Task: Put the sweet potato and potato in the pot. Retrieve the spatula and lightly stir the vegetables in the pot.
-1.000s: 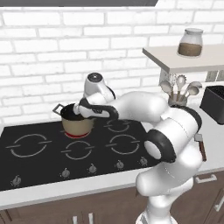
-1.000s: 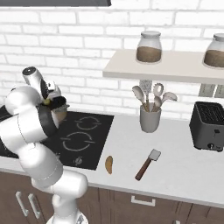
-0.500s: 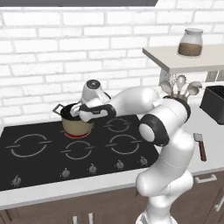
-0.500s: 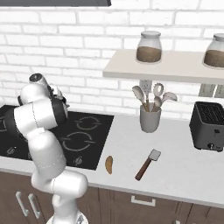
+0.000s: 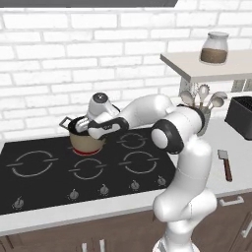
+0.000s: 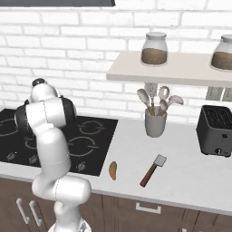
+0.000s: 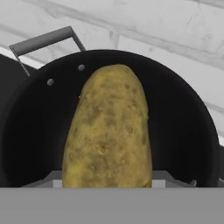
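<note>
My jaws are closed on the potato [image 7: 107, 131], holding it lengthwise right over the dark inside of the pot [image 5: 86, 139]. The pot sits on a rear burner of the black stove [image 5: 39, 182], near the brick wall. The spatula [image 6: 152, 170] lies flat on the table, well apart from the pot, with the sweet potato [image 6: 113, 170] near it by the stove's edge.

Potato [image 7: 107, 131] over pot [image 5: 86, 140] on hob [image 5: 49, 172], spatula [image 6: 152, 170] right on counter [image 6: 190, 181]

White brick wall [image 6: 68, 36], pale shelf [image 6: 172, 72], black hob [image 5: 74, 167], brown cabinets [image 6: 149, 213]
</note>
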